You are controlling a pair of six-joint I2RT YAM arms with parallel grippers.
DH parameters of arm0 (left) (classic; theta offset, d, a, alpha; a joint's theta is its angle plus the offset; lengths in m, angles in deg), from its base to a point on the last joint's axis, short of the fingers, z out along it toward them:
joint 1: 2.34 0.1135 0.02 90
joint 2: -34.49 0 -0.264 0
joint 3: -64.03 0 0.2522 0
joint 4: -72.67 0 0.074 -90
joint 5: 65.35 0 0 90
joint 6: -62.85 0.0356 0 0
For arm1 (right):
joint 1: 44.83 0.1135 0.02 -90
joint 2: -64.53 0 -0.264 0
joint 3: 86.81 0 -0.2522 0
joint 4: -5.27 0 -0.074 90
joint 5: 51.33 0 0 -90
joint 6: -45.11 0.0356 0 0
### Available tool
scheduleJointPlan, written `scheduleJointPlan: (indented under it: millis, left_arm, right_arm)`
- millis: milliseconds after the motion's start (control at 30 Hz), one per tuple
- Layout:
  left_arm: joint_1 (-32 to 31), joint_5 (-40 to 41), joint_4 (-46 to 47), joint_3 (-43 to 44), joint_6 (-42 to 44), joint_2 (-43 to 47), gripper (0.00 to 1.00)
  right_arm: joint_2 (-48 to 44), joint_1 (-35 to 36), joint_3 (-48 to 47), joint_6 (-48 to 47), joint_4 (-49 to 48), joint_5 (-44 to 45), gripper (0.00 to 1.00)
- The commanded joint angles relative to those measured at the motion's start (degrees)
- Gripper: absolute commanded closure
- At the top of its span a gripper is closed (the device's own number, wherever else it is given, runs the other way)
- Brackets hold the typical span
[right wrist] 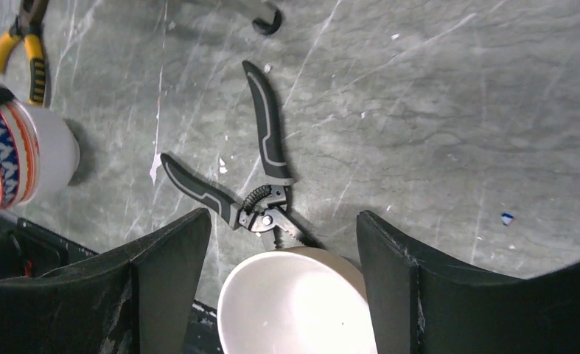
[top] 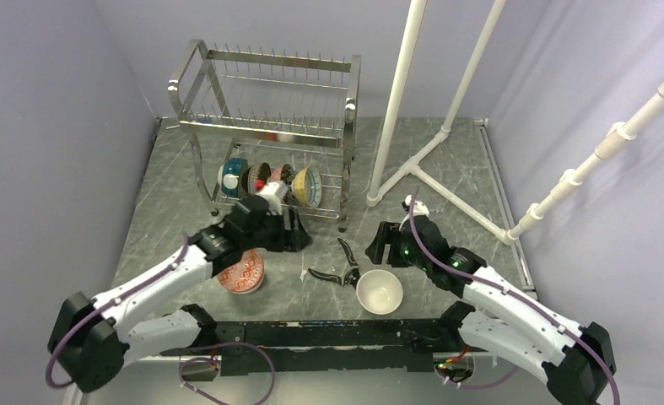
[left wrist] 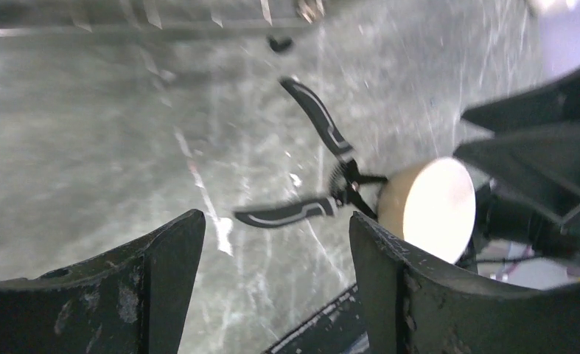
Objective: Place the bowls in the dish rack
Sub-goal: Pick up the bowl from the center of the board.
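While the red-patterned bowl [top: 241, 272] sits on the table [top: 446, 169] at seven o'clock from the dish rack [top: 265, 59], under the left arm [top: 159, 278], the left gripper [left wrist: 275, 217] hangs released and empty before the lower tier, where several bowls [top: 269, 181] stand. A swinging elbow could knock that bowl. At five o'clock, the white bowl [right wrist: 294, 302] lies beneath the right gripper [right wrist: 283, 215], jaws spread, nothing held. Shears [right wrist: 268, 140] crowd its rim at ten o'clock, and a careless grasp may snag them.

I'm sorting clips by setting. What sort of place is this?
Probably a robot test cell, not a kitchen: plain walls box in a marble-look table, white pipes stand on it, and a dish rack stands at the back.
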Motion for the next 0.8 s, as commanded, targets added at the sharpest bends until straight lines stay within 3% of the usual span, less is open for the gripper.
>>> scheduleJointPlan:
  millis: [0, 233, 400, 767]
  left_arm:
    - [-10.3, 2.8, 5.2, 4.0, -4.9, -6.3, 0.24]
    - [-21.6, 3.5, 9.8, 8.5, -7.1, -18.4, 0.24]
    - [-23.8, -0.8, 15.1, 10.1, -8.2, -25.2, 0.27]
    - [-26.9, -3.8, 12.9, 16.1, -5.3, -36.8, 0.43]
  right_arm:
    - [-4.5, -0.1, -0.1, 2.8, 1.6, 6.8, 0.24]
    - [-7.0, -0.1, -0.7, 3.0, 2.4, 9.7, 0.24]
    - [-7.8, -0.1, -1.2, 2.3, 2.2, 10.5, 0.24]
    - [-7.4, -0.1, -3.2, 0.4, 3.0, 12.1, 0.24]
